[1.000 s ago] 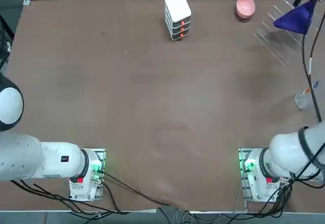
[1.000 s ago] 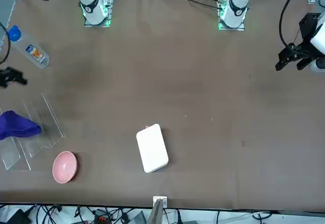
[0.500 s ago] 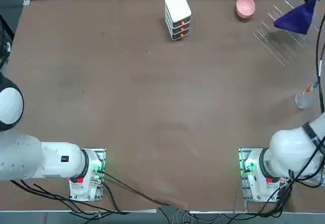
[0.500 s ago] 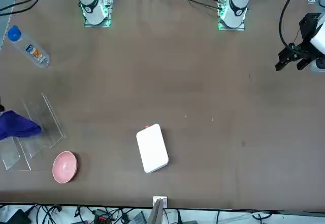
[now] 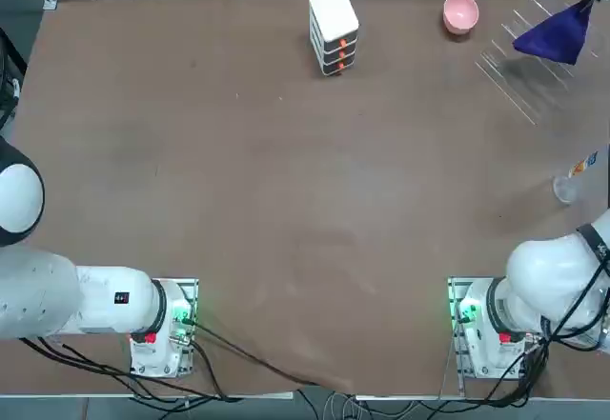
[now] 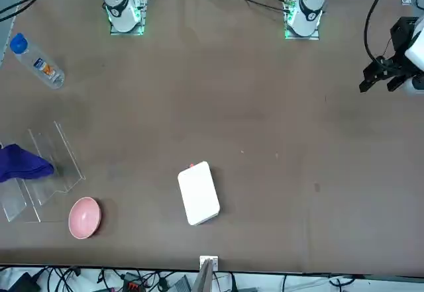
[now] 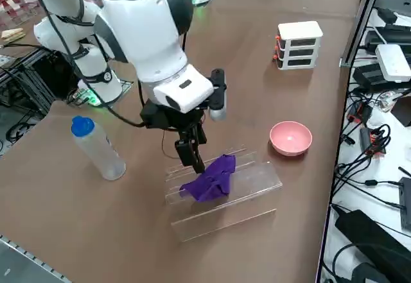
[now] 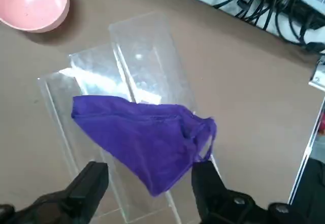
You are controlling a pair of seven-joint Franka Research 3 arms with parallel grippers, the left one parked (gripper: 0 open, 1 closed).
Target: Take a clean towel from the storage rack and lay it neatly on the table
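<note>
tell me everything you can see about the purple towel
The towel is a deep purple, soft-looking plain cloth, bunched and folded rather than spread flat. It drapes over the storage rack, a clear, see-through frame standing on the brown table near the pink bowl. One corner hangs down in a point. The right hand hangs just above it with fingers open on either side of that hanging corner, not yet closed on the cloth. Apart from the rack, nothing can be seen touching it.

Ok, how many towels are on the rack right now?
1. A single purple towel hangs over the clear storage rack, near the pink bowl, just below the right hand, which is open. None hidden that I can see.
</note>
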